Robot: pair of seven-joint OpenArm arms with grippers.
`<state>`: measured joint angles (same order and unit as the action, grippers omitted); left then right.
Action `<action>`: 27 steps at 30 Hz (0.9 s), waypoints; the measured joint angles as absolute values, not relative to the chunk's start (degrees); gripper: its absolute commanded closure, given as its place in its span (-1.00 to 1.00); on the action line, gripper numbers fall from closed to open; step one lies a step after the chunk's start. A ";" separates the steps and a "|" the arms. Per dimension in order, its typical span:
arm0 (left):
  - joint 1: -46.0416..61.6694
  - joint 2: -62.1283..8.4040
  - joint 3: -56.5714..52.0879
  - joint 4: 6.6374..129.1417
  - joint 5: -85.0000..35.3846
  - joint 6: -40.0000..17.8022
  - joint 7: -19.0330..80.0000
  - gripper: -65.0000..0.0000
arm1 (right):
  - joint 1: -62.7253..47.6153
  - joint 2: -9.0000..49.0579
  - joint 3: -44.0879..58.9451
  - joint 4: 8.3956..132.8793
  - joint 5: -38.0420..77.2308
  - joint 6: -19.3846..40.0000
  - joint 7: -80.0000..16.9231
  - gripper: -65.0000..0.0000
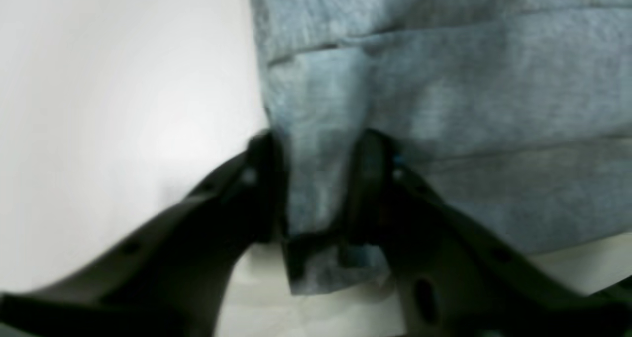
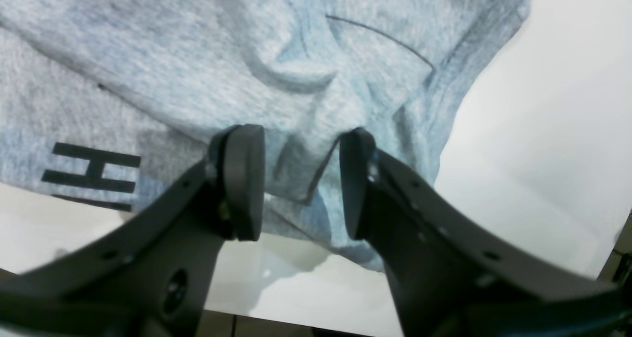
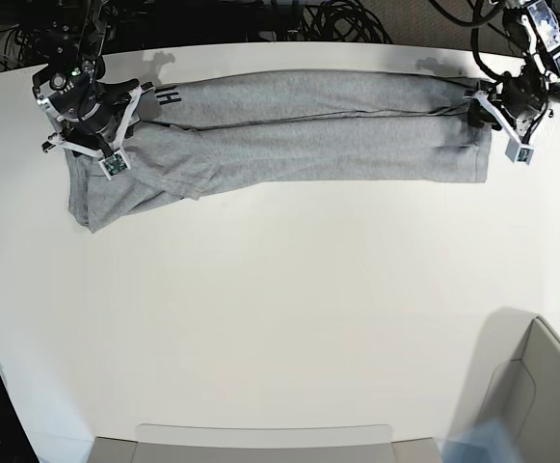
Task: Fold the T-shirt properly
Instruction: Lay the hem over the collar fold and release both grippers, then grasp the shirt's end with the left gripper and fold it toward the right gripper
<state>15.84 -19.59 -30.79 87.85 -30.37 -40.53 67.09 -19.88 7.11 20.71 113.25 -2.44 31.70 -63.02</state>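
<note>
The heather-grey T-shirt (image 3: 308, 140) lies stretched in a long band along the far side of the white table (image 3: 280, 309). Black lettering (image 3: 169, 95) shows near its left end and also in the right wrist view (image 2: 94, 171). My left gripper (image 3: 482, 108) is at the band's right end. In the left wrist view it (image 1: 318, 189) is closing on a fold of the shirt (image 1: 469, 105) at its edge. My right gripper (image 3: 101, 135) is at the left end. In the right wrist view it (image 2: 298, 179) is open, with its jaws either side of a bunched hem of the shirt (image 2: 173, 56).
A grey bin (image 3: 540, 405) stands at the front right corner. A flat grey tray (image 3: 260, 444) runs along the front edge. Dark cables (image 3: 347, 19) lie behind the table's far edge.
</note>
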 measured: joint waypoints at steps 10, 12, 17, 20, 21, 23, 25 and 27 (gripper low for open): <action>7.05 -23.05 -27.49 72.95 -34.89 -41.85 68.69 1.00 | -19.81 6.96 19.03 113.23 -2.04 31.70 -62.98 0.22; 6.13 -24.51 -30.59 70.39 -35.29 -42.17 67.77 1.00 | -19.84 6.92 19.05 113.23 -1.98 31.70 -63.00 0.22; 2.72 -28.88 -33.52 65.32 -32.58 -41.71 65.93 1.00 | -19.14 5.37 19.25 113.23 -1.48 31.68 -62.94 0.22; -0.05 -31.97 -33.52 61.89 -31.07 -41.21 66.19 1.00 | -18.90 5.10 19.22 113.25 -1.72 31.70 -62.76 0.22; -1.02 -32.69 -33.52 60.80 -30.74 -40.99 66.26 1.00 | -18.87 4.56 19.22 113.25 -2.04 31.70 -62.85 0.22; -2.31 -34.13 -33.36 59.44 -29.91 -40.95 67.18 1.00 | -18.87 3.97 19.25 113.23 -2.35 31.70 -63.05 0.22; -3.09 -35.11 -33.26 59.33 -27.11 -40.53 67.55 1.00 | -18.68 3.77 19.18 113.23 -1.69 31.70 -63.00 0.22; -3.84 -35.92 -33.21 59.90 -23.42 -40.27 68.53 1.00 | -18.35 3.22 19.18 113.23 -2.13 31.70 -63.02 0.22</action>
